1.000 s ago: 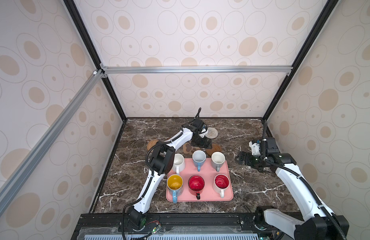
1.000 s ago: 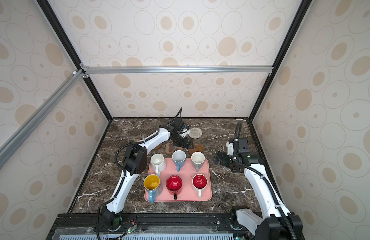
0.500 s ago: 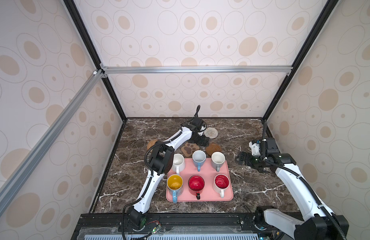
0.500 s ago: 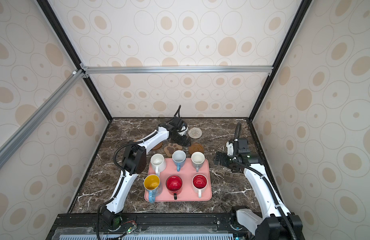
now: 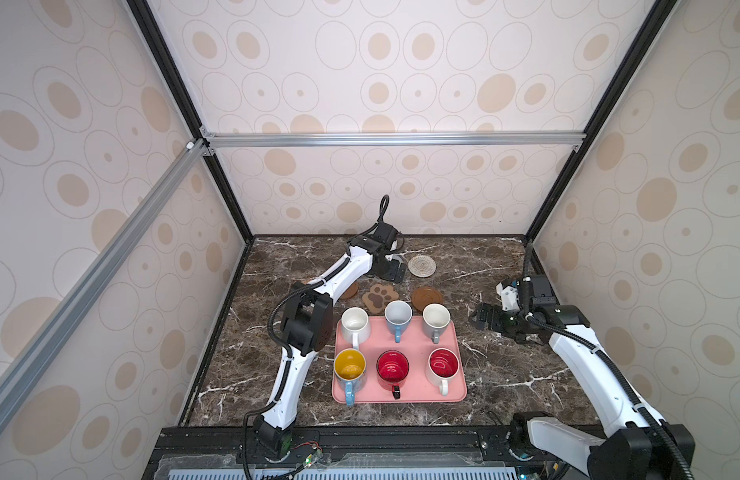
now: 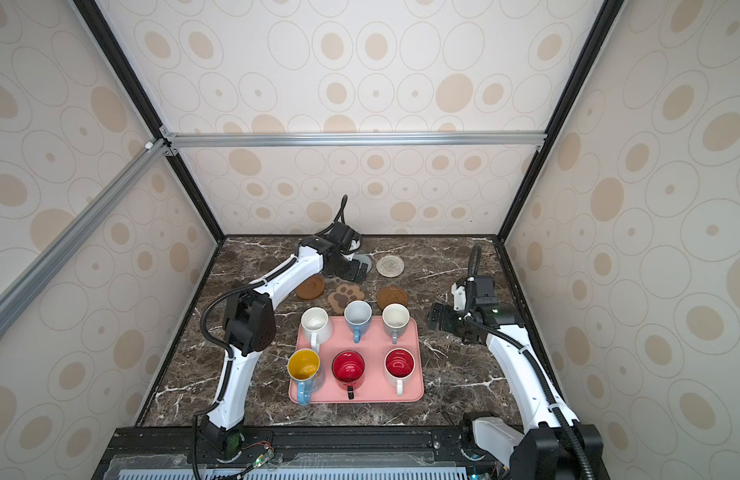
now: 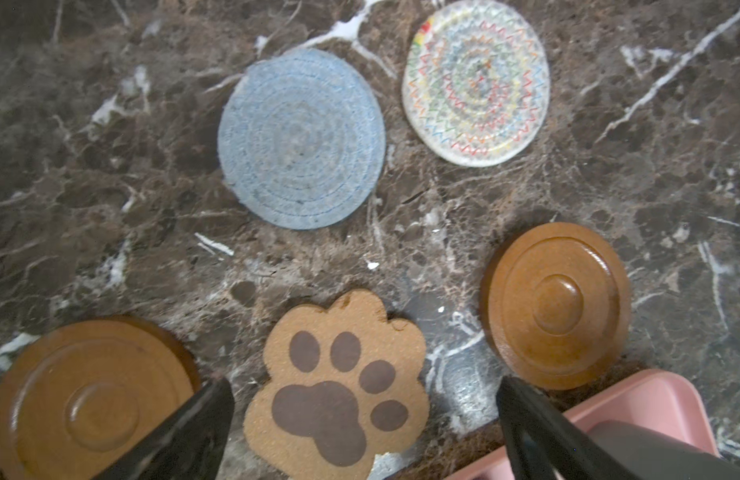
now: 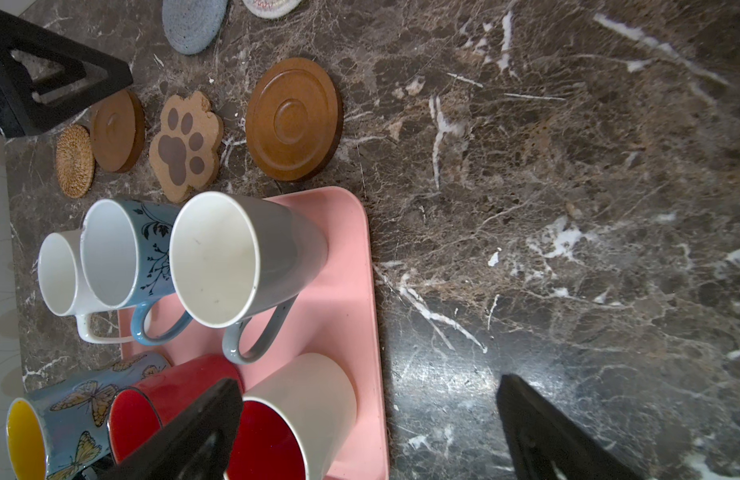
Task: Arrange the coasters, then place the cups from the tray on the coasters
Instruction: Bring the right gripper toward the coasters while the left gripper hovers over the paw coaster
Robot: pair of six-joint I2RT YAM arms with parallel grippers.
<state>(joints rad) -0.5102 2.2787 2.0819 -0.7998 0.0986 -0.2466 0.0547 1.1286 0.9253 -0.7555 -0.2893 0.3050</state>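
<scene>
Six cups stand on the pink tray (image 5: 455,392): white (image 5: 354,324), light blue (image 5: 398,314), grey-white (image 5: 436,318), yellow inside (image 5: 350,365), red (image 5: 392,368), and white with red inside (image 5: 443,365). Beyond the tray lie coasters: a paw (image 7: 339,390), two brown discs (image 7: 557,305) (image 7: 93,403), a blue-grey woven one (image 7: 301,137), a cream woven one (image 7: 476,81) and a rattan one (image 8: 74,161). My left gripper (image 7: 364,390) hangs open and empty above the paw coaster. My right gripper (image 8: 368,388) is open and empty over the tray's right edge.
The dark marble table (image 5: 505,374) is walled in on three sides. My left arm (image 5: 305,324) stretches along the tray's left side toward the back. The right arm (image 5: 584,357) stands at the right wall.
My left gripper has drawn back toward the far wall, uncovering the paw coaster. The right arm has not moved.
</scene>
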